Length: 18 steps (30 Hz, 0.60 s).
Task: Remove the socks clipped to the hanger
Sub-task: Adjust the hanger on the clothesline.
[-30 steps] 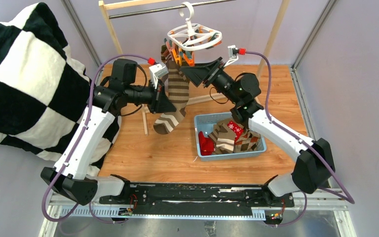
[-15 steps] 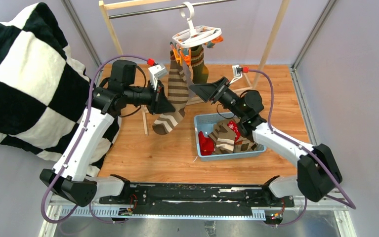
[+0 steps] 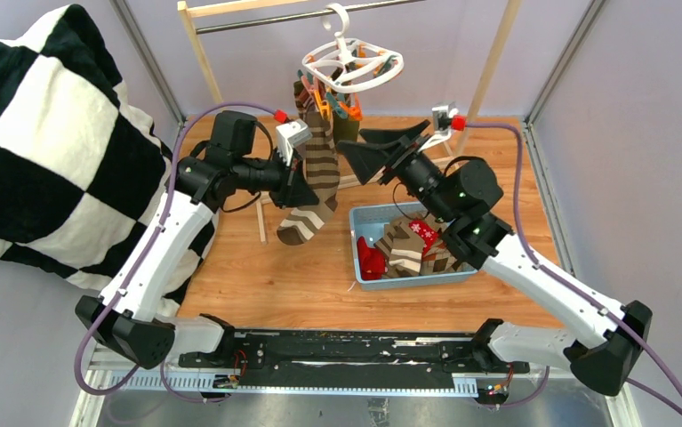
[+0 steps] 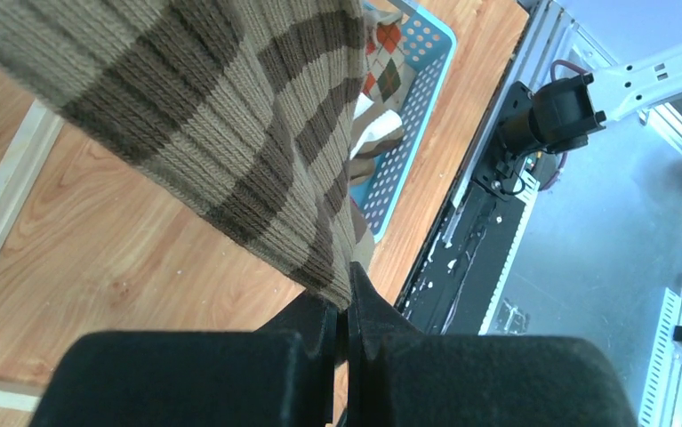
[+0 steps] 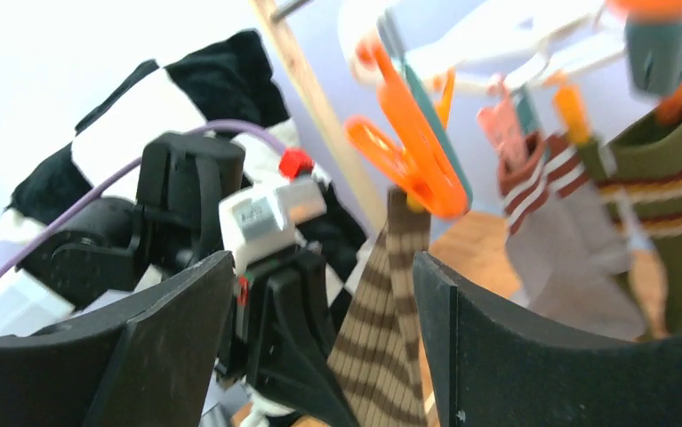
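Item 1, striped sock (image 3: 321,165): I see it hanging from an orange clip (image 5: 408,151) on the white hanger (image 3: 348,60). My left pincer (image 4: 346,301) is pressed together on its lower edge.

Item 2, right pincer (image 5: 321,262): spread, raised just below the hanger. In the right wrist view the striped sock's upper part and its clip sit between the two fingers, apart from both.

Item 3, olive sock (image 5: 675,231): clipped beside it on the hanger.

Item 4, blue basket (image 3: 408,280): on the tabletop (image 3: 292,276) under my right arm. It holds argyle socks (image 3: 408,251) and a red snowflake sock (image 3: 423,231).
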Each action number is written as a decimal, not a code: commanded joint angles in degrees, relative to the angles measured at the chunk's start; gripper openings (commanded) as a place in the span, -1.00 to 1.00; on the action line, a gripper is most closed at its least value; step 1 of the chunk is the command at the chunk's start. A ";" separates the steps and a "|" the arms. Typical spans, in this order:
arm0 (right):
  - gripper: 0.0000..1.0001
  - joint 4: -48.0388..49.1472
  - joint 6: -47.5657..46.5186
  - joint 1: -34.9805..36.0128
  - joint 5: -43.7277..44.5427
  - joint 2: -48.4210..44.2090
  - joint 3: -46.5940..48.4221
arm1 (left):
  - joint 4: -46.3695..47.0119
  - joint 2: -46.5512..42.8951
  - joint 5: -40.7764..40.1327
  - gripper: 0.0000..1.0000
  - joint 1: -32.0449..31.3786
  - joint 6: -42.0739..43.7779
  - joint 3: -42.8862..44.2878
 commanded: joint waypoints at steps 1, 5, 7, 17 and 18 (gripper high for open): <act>0.56 -14.32 -8.64 0.63 6.96 2.29 5.44 | 1.00 0.92 -2.66 -1.00 -2.17 -0.57 2.79; 0.57 -16.30 -6.41 0.90 4.85 3.35 5.19 | 1.05 0.72 -2.70 -1.00 -2.72 -0.58 4.13; 0.57 -15.56 -7.04 1.67 4.85 2.92 4.07 | 1.05 0.50 -2.82 -1.00 -3.23 -0.48 3.78; 0.49 -14.57 -14.90 5.81 10.01 4.07 8.53 | 1.07 1.76 -2.80 -1.00 -8.69 -1.87 7.91; 0.48 -14.53 -15.32 5.83 10.29 4.63 9.09 | 1.06 1.75 -2.64 -1.00 -9.11 -2.03 8.33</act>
